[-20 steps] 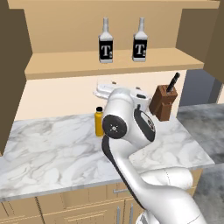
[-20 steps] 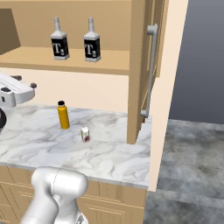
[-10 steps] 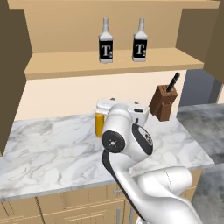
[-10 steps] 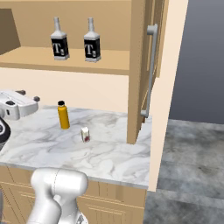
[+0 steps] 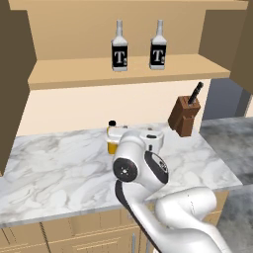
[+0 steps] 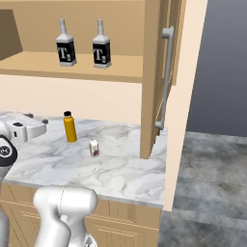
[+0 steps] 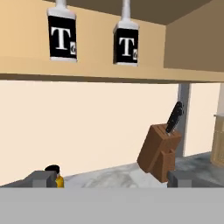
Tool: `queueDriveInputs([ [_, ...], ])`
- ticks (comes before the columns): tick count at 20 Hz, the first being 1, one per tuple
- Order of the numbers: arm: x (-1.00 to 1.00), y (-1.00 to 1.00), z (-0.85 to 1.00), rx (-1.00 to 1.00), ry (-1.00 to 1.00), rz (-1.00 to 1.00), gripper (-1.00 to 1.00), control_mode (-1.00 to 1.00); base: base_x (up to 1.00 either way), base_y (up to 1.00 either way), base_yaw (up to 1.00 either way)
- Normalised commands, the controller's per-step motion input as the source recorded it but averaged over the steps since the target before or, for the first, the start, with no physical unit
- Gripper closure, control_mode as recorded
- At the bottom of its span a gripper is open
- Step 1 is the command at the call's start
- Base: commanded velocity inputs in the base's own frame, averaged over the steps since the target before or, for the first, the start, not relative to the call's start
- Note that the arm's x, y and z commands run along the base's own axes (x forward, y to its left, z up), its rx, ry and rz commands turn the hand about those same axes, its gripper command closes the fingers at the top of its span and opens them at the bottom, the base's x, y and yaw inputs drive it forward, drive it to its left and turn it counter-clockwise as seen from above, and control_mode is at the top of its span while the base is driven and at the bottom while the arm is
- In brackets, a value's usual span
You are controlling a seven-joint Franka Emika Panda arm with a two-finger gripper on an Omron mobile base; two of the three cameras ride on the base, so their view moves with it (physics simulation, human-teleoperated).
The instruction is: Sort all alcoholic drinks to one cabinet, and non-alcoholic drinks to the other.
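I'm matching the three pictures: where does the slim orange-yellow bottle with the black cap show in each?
Left base view: orange-yellow bottle at centre, behind the arm.
Right base view: left of centre, on the marble counter.
Hand view: bottom left, cap and shoulder showing.
Shared landmark: the two "T"-label bottles on the shelf above.

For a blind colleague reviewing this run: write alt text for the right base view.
Two pale "T" bottles stand side by side on the shelf of the wide cabinet, while the orange bottle stands below on the marble counter near a small carton. The gripper hangs open left of the orange bottle, not touching it.
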Motion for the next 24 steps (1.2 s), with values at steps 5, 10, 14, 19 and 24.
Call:
queueDriveInputs([
  [5,0.18,0.14,-0.45,-0.02,0.10,0.00,-1.00,-1.00,0.00,0.00,0.00],
  [10,0.13,0.02,-0.40,0.00,0.06,0.00,-1.00,-1.00,0.00,0.00,0.00],
  [14,0.22,0.06,-0.40,-0.01,0.04,0.00,-1.00,-1.00,0.00,0.00,0.00],
  [19,0.22,0.04,-0.20,0.00,0.00,0.00,-1.00,-1.00,0.00,0.00,0.00],
  [24,0.20,0.01,-0.02,0.00,0.00,0.00,-1.00,-1.00,0.00,0.00,0.00],
])
